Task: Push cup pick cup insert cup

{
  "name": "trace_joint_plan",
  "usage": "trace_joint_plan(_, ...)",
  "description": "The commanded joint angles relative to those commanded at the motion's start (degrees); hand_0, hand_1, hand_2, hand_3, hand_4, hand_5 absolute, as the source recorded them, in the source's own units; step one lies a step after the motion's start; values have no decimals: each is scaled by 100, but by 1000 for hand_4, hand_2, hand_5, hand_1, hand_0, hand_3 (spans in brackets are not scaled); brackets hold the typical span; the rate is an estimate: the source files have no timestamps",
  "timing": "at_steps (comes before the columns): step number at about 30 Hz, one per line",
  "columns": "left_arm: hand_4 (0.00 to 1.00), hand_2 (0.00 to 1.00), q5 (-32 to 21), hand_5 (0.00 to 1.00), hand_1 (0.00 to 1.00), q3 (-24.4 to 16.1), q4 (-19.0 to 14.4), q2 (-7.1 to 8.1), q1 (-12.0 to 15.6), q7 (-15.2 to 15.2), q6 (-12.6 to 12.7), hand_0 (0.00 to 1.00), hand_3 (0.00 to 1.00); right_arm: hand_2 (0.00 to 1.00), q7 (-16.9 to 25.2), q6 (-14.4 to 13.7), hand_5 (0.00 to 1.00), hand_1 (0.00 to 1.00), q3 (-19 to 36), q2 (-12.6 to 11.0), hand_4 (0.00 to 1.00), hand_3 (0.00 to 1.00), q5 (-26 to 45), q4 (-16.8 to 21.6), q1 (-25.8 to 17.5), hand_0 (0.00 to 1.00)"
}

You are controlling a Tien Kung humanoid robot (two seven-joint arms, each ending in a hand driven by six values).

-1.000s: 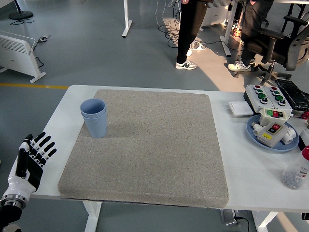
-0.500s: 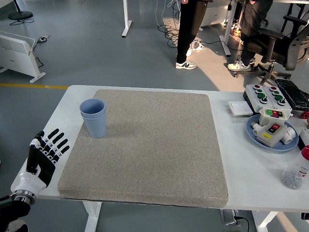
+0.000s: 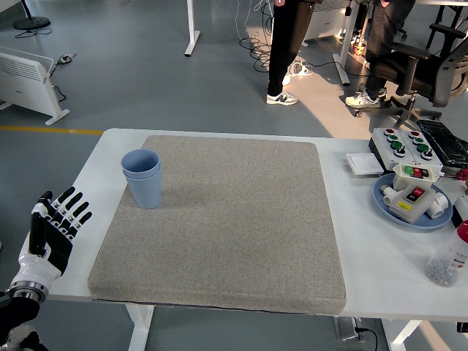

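Observation:
A blue cup (image 3: pixel 143 178) stands upright on the grey mat (image 3: pixel 227 219) near its far left corner; a second rim just below its top rim shows it is two cups nested together. My left hand (image 3: pixel 53 230) is at the table's left edge, low in the picture, well short of the cup. Its fingers are spread and it holds nothing. My right hand is out of view.
A blue plate (image 3: pixel 413 201) with a white button box stands at the right. Behind it is a control box with green and red buttons (image 3: pixel 406 144). A clear bottle (image 3: pixel 447 259) stands at the right edge. People's legs and an office chair are beyond the table.
My left hand moved right and up toward the mat, then drew back left to the table's edge. The cup has not moved.

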Motion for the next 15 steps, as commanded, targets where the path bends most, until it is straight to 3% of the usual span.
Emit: trace_joint_plan(15,589,854,8,998,854,-56,8,-7,24,-45,48,835,805,618,-49,31,446,544,46,0,113,563,-111,16,-38,523)
